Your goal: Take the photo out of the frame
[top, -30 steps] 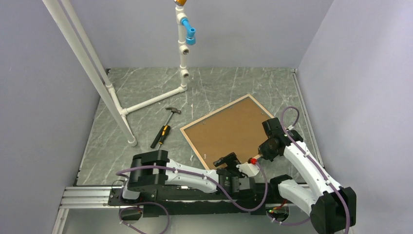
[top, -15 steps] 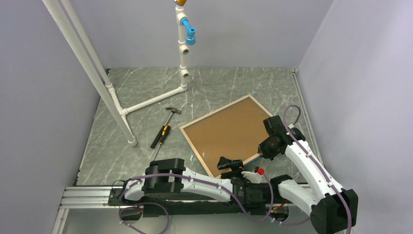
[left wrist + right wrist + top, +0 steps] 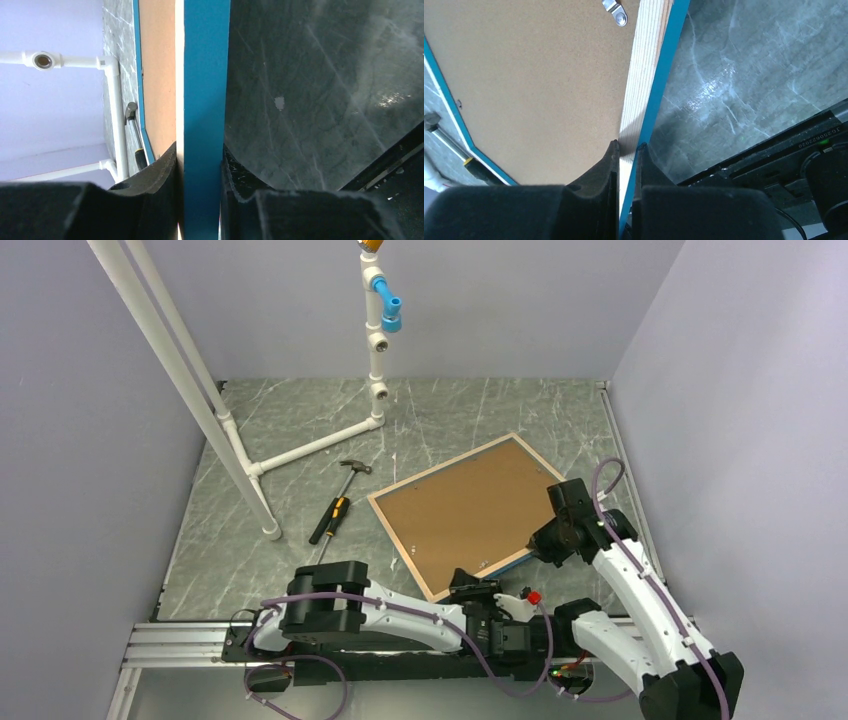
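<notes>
We find the frame (image 3: pixel 465 512) back-up, with a hammer (image 3: pixel 340 502) just beside its left corner. The left gripper (image 3: pixel 200 165) pinches its near corner and the right gripper (image 3: pixel 626 150) pinches its near-right rim. Since a second ago the left arm has closed its jaws. The frame's near-right edge has lifted and now shows a turquoise strip. The frame has also slid slightly toward the hammer. The brown board (image 3: pixel 539 75) remains seated, so the photo is hidden beneath it and, in our judgement, not yet released.

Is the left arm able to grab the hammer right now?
Probably not yet. The left arm has its jaws shut on the frame's near edge, so it would have to let go first. The hammer lies in the open left of the frame, with nothing covering it.
</notes>
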